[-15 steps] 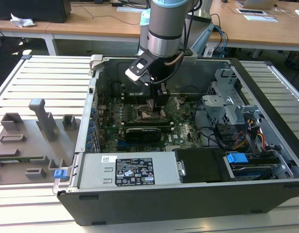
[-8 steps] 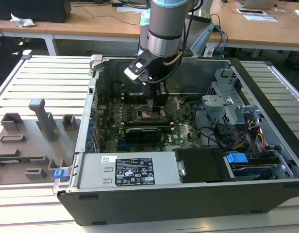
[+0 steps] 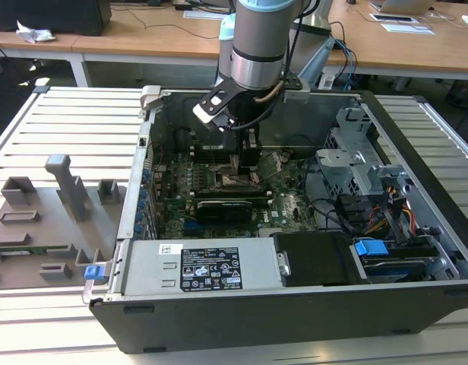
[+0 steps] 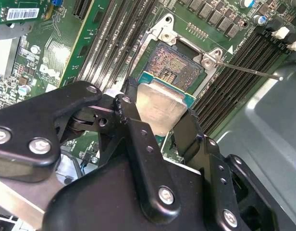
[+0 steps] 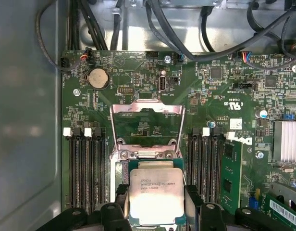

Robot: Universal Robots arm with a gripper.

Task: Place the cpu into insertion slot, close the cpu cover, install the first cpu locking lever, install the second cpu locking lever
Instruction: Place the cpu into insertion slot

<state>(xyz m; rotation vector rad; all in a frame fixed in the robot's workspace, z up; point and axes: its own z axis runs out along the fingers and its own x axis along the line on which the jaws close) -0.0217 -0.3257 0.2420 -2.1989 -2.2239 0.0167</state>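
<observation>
The chip (image 4: 160, 108) sits pinched by its edges in the tool (image 4: 156, 118), silver face up, over the near edge of the socket (image 4: 179, 65). I can't tell whether it touches the rim. Most of the socket's bed of contacts lies bare beyond it. The cover (image 5: 148, 107) stands open on the socket's near side, and a thin wire lever (image 4: 249, 70) sticks out past one corner.

To my eye this is the seating step. The chip wants to go down flat and square to the socket, corners matched, with no sideways drag across those contacts.

All this lies inside the open computer case (image 3: 257, 323), on the green board (image 5: 138, 77), with rows of memory slots (image 5: 85, 168) either side of the socket. The case stands on the slatted worktop (image 3: 67, 114).
</observation>
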